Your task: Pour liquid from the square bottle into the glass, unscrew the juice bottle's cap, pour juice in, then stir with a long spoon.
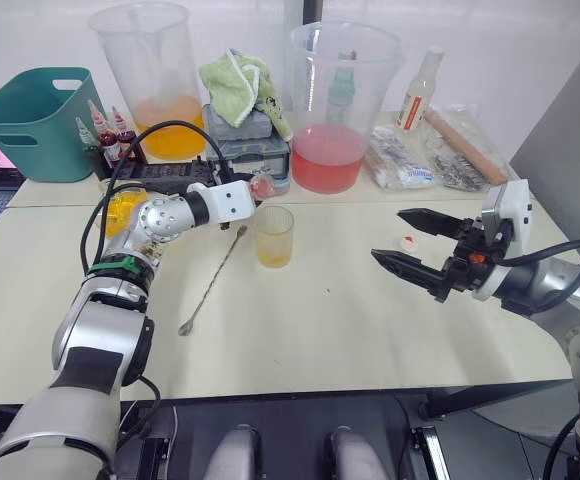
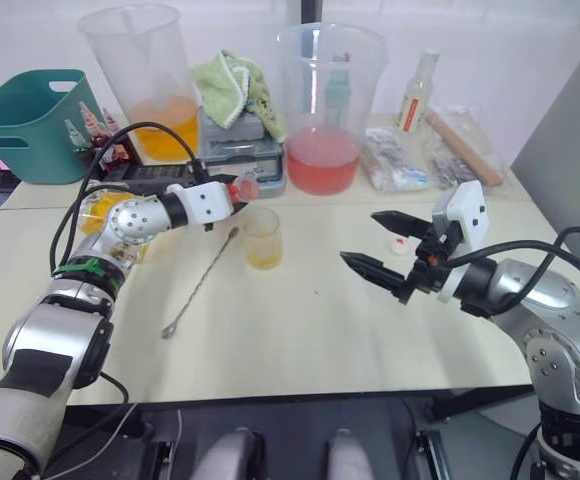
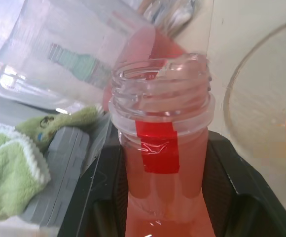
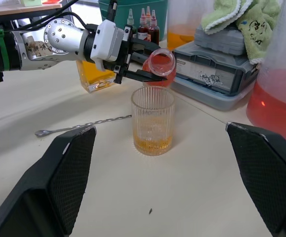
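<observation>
Red tape (image 3: 159, 154) on juice bottle (image 3: 161, 148)

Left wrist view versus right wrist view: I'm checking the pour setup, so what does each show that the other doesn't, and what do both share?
Left wrist view: the juice bottle's open threaded neck up close, with a red tape strip under it.

Right wrist view: the left gripper shut on the tilted bottle just above the glass, yellow liquid in the glass bottom, the spoon lying on the table, the square bottle behind the arm.

Both: the bottle, the glass, the green towel on the grey case, the pink-filled beaker.
</observation>
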`<move>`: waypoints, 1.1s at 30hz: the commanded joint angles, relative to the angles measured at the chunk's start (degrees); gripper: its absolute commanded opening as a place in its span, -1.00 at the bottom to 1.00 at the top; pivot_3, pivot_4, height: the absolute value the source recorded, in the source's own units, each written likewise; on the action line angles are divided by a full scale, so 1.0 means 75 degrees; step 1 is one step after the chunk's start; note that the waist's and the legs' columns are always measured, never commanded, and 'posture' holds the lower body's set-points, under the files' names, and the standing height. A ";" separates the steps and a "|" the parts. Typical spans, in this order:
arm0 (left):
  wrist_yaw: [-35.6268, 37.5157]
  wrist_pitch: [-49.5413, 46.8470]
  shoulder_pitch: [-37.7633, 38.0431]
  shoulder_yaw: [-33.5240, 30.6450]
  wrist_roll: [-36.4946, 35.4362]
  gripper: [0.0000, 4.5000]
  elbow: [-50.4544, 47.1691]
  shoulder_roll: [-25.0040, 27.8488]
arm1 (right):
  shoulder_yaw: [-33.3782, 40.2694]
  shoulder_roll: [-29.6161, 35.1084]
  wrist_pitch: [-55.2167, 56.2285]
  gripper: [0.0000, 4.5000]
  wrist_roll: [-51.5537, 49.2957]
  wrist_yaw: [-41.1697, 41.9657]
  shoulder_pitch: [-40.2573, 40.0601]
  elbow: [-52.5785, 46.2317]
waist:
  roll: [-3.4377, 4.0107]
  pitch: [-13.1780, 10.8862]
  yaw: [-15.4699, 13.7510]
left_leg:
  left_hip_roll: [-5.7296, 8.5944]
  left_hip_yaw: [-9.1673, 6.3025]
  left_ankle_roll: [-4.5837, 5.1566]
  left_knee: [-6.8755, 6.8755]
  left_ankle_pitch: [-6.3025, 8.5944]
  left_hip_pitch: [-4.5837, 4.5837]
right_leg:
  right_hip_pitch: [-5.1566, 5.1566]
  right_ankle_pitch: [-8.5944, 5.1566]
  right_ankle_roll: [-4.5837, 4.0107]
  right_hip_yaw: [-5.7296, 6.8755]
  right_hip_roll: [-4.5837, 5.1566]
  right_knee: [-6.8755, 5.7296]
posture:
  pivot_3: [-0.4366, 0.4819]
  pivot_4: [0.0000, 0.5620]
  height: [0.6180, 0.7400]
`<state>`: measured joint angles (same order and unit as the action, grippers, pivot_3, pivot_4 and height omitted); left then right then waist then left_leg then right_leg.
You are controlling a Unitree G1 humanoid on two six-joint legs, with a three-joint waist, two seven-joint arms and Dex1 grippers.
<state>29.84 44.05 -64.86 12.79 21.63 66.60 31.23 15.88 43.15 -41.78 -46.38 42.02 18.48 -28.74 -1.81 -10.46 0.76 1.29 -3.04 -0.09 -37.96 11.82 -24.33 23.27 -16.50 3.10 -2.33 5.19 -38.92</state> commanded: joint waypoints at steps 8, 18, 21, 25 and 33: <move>-0.0840 0.0667 -0.0513 0.0151 0.0354 -0.34 -0.0251 0.0236 | 0.0081 -0.0012 0.0279 0.99 -0.0009 0.0156 -0.0134 -0.0096 | -0.0001 0.0000 -0.0093 | 0.0015 -0.0010 0.0004 -0.0002 0.0002 -0.0032 | 0.0002 0.0003 0.0005 0.0013 0.0013 0.0001 | -0.05 -0.47 1.00; -0.0712 0.0932 -0.0489 0.0224 0.0391 -0.34 -0.0370 0.0141 | 0.0062 -0.0035 0.0339 0.99 0.0012 0.0134 -0.0232 -0.0124 | -0.0001 0.0000 -0.0034 | 0.0013 -0.0010 0.0004 -0.0003 0.0002 -0.0030 | 0.0003 0.0003 0.0005 0.0014 0.0010 0.0004 | -0.05 -0.47 1.00; -0.0883 0.0970 -0.0520 0.0307 0.0545 -0.34 -0.0364 0.0184 | 0.0049 -0.0035 0.0330 0.99 0.0008 0.0118 -0.0210 -0.0125 | -0.0001 0.0000 -0.0023 | 0.0014 -0.0010 0.0004 -0.0003 0.0002 -0.0030 | 0.0003 0.0003 0.0005 0.0014 0.0010 0.0003 | -0.05 -0.47 1.00; -0.1079 0.1094 -0.0575 0.0446 0.0756 -0.34 -0.0400 0.0237 | 0.0049 -0.0029 0.0306 0.99 -0.0013 0.0079 -0.0191 -0.0149 | -0.0001 0.0000 -0.0028 | 0.0014 -0.0010 0.0004 -0.0003 0.0002 -0.0030 | 0.0003 0.0003 0.0005 0.0014 0.0010 0.0003 | -0.05 -0.47 1.00; -0.1310 0.1212 -0.0669 0.0582 0.0969 -0.34 -0.0403 0.0285 | 0.0005 -0.0001 0.0261 0.99 -0.0072 0.0030 -0.0155 -0.0179 | -0.0001 -0.0001 -0.0037 | 0.0015 -0.0011 0.0004 -0.0004 0.0002 -0.0032 | 0.0003 0.0003 0.0005 0.0016 0.0011 0.0003 | -0.05 -0.47 1.00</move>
<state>22.47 51.25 -66.53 18.10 29.39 66.59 32.41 15.20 42.78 -40.57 -46.27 42.28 16.88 -28.68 -1.82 -10.46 0.48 1.41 -3.12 -0.06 -38.00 11.84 -24.57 23.29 -16.48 3.14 -2.21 5.28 -38.90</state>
